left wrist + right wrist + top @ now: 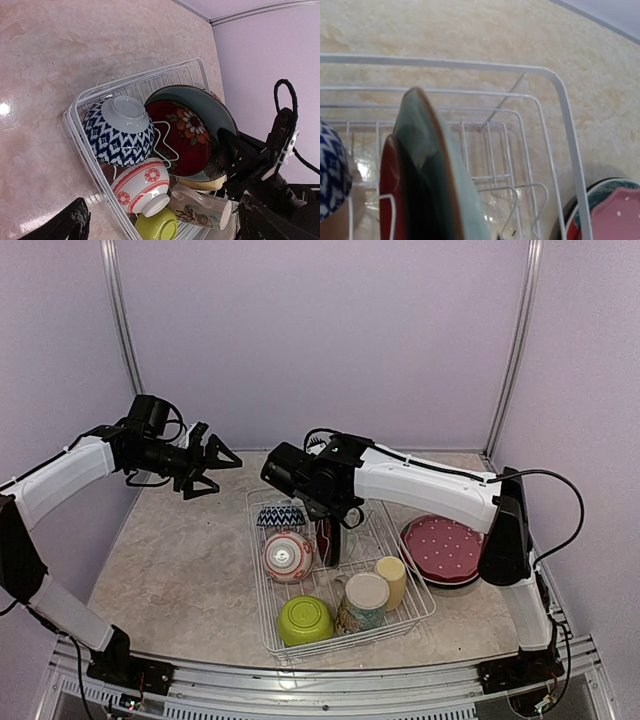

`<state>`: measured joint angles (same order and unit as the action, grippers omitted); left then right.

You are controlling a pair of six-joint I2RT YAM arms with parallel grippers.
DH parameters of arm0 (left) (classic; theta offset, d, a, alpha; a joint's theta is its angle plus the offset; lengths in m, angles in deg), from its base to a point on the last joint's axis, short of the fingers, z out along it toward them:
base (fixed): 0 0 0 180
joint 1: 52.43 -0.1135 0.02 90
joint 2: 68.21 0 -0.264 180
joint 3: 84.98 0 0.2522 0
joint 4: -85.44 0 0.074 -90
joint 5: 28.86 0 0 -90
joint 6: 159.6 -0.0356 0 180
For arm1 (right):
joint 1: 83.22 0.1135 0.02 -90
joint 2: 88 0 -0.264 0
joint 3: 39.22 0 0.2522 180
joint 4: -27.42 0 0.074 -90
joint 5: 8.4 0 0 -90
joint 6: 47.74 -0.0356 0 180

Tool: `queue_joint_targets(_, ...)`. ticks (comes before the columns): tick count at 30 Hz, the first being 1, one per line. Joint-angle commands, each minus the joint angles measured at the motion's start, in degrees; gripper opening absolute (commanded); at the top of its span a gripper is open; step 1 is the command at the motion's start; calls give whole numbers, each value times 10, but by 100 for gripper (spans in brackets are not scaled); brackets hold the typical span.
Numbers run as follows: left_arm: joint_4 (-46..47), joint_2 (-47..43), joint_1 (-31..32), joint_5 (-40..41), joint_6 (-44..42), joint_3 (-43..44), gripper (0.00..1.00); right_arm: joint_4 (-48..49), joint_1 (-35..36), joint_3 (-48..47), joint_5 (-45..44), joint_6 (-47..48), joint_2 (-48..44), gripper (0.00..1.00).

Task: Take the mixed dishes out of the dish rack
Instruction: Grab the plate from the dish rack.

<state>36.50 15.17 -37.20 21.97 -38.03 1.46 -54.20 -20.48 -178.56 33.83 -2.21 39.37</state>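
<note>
The white wire dish rack (257, 570) holds a blue zigzag bowl (281, 516), a red-white bowl (288, 556), a lime green bowl (305, 620), a cream-teal mug (362, 602) and a yellow cup (392, 580). Upright in the slots stand a red floral plate (182, 135) and behind it a teal-rimmed plate (432, 165). My right gripper (333, 540) reaches down into the rack and is shut on the teal-rimmed plate's rim; its fingers are hidden in the right wrist view. High at the left, my left gripper (205, 468) hangs open and holds nothing.
A pink dotted plate (443, 548) lies on the table right of the rack, stacked on other plates. The rack's back right corner (555, 80) has bare slots. Purple walls close in the table at the back and sides.
</note>
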Motion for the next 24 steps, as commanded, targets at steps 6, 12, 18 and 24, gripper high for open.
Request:
queue_joint_targets(6,2,0,6,4,-7,7,99,-73,10,-56,-93,-10,-28,0)
queue_joint_targets(12,2,2,5,6,-8,8,99,-81,12,-55,-114,5,-42,0)
queue_joint_targets(18,1,5,6,6,-8,9,99,-48,13,-52,-103,59,-30,0)
queue_joint_targets(24,1,8,6,3,-8,9,99,-92,19,-78,-134,38,-22,0)
